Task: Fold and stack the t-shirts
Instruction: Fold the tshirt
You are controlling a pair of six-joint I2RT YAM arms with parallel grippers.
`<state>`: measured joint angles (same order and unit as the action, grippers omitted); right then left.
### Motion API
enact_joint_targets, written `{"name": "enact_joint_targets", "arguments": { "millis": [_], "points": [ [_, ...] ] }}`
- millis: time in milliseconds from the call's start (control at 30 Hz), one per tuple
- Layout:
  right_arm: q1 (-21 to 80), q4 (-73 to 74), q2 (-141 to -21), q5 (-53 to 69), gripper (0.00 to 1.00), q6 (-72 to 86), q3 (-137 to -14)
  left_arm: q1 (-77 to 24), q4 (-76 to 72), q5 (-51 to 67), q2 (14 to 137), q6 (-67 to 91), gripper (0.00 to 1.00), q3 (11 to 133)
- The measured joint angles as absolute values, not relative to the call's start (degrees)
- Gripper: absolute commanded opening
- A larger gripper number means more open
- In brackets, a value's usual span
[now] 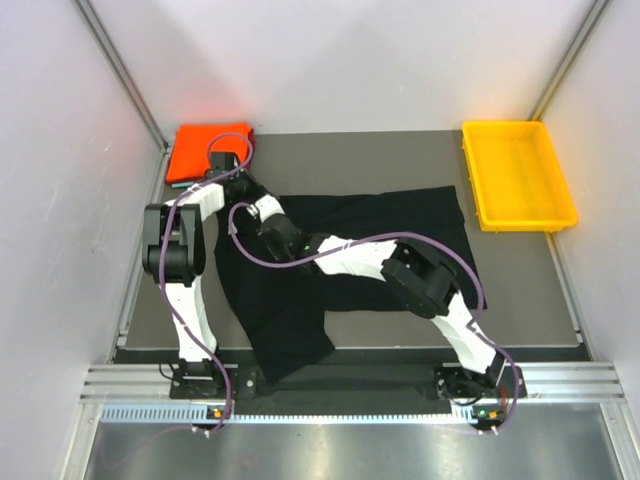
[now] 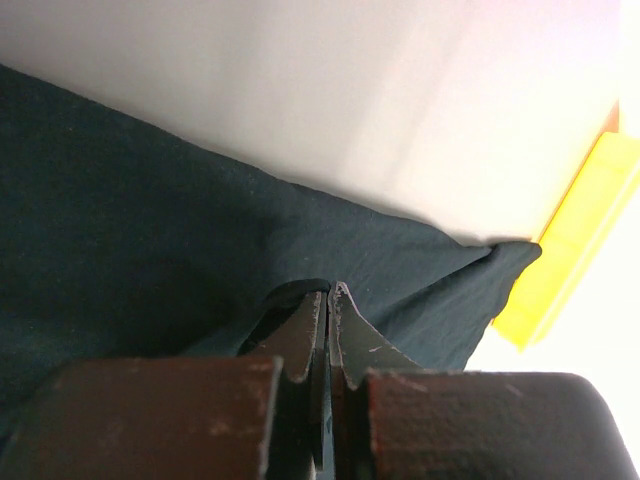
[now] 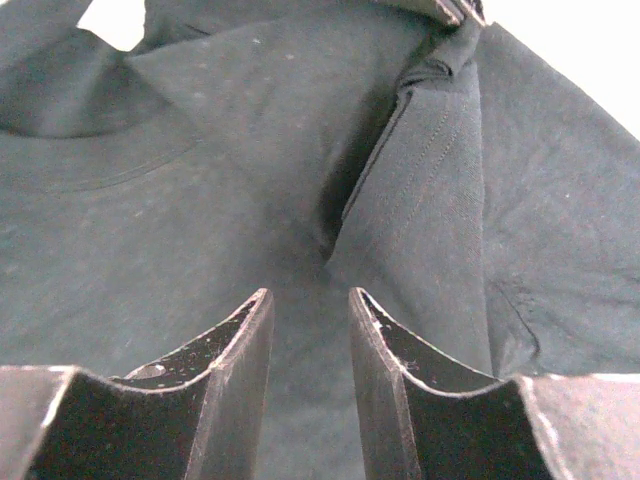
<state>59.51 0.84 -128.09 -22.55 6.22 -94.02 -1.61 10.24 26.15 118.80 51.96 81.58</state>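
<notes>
Two claws: left claw [image 2: 328, 292] pinches black t-shirt [image 2: 150, 220]; right claw [image 3: 310, 296] part-open above it.

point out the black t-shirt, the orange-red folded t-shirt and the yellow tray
black t-shirt [image 1: 420, 215], top external view, on its spread-out right part
orange-red folded t-shirt [image 1: 190, 150], top external view, on its flat top face
yellow tray [image 1: 518, 175], top external view, on its bare floor
</notes>
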Motion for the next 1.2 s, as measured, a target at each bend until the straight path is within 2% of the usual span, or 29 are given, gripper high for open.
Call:
{"name": "enact_joint_targets", "arguments": {
  "millis": [233,1000,1100,1200],
  "points": [
    [59.4,5.7,-133.1,-26.7,0.38,7.7,-98.6,-1.6,10.3,26.1,118.8,51.7,0.00,81.6],
    [59.1,6.2,-134.8,-32.9,0.38,7.7,-101.5,-1.6,10.7,25.5,119.6,51.2,0.00,81.6],
    [59.1,6.3,-135.4,-33.4,0.34,7.6,-102.1,-1.6,10.7,25.3,119.6,51.3,0.00,81.6],
    [59.1,6.4,-135.8,-33.9,0.21,7.4,-102.6,-1.6,10.7,25.1,119.6,51.3,0.00,81.6]
  ]
}}
